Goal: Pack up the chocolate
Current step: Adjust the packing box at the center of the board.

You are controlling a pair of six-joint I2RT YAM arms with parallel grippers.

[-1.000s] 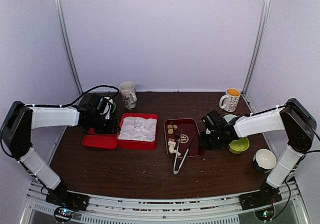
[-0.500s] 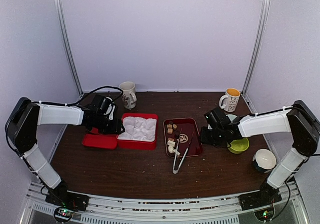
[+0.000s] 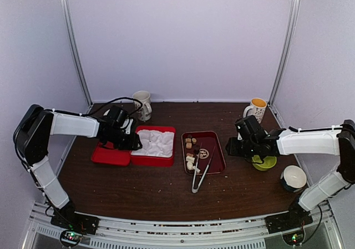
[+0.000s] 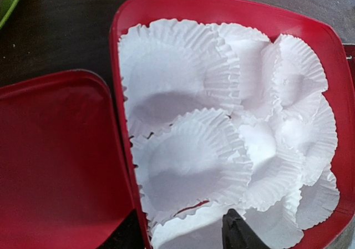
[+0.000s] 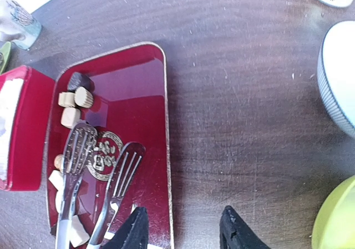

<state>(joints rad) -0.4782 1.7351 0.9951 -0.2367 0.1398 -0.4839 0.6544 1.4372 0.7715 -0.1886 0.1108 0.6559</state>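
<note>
The chocolate (image 3: 191,144) is several small brown, tan, cream and dark pieces on the left side of a dark red tray (image 3: 215,147). The right wrist view shows the pieces (image 5: 70,117) beside metal tongs (image 5: 72,166). My right gripper (image 3: 234,148) is open and empty, its midpoint (image 5: 186,232) just above the tray's right rim (image 5: 166,127) and the bare table. My left gripper (image 3: 133,145) hovers open over the left edge of the open red box (image 3: 152,161). In its wrist view, one fingertip (image 4: 238,233) shows above the white paper cups (image 4: 183,160).
The box lid (image 3: 111,156) lies flat left of the box. The tongs (image 3: 201,174) stick out over the tray's front. Mugs stand at the back left (image 3: 142,103) and back right (image 3: 256,110). A green bowl (image 3: 265,161) and a white bowl (image 3: 293,177) sit on the right.
My left gripper has moved right, from beside the lid to over the box's left edge. My right gripper has drawn back to the right.
</note>
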